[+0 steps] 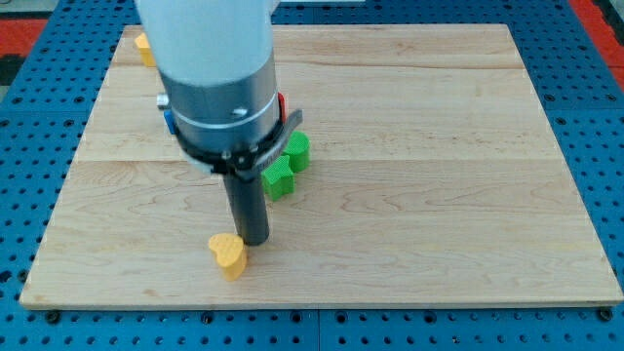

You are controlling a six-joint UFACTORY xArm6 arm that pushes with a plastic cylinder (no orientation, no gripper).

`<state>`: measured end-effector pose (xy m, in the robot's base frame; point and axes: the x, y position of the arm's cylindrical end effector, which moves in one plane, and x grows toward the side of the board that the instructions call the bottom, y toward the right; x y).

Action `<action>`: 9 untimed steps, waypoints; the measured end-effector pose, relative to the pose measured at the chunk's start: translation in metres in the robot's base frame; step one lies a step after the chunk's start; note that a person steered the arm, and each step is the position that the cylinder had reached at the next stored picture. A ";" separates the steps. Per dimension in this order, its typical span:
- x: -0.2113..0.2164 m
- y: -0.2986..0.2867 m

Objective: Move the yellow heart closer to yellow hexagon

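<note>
The yellow heart [228,255] lies near the view's bottom, left of centre on the wooden board [439,175]. My tip [254,240] stands just to its upper right, almost touching it. The yellow hexagon [144,46] sits at the board's top left corner, mostly hidden behind the arm's grey and white body [216,78]. The heart and the hexagon are far apart.
Two green blocks [287,164] sit together just right of the rod, above the heart. A red block [282,101] and a blue block [169,121] peek out from behind the arm's body; their shapes cannot be made out.
</note>
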<state>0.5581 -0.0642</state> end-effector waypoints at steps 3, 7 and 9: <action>0.007 -0.088; -0.068 -0.060; -0.001 -0.063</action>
<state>0.5570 -0.1269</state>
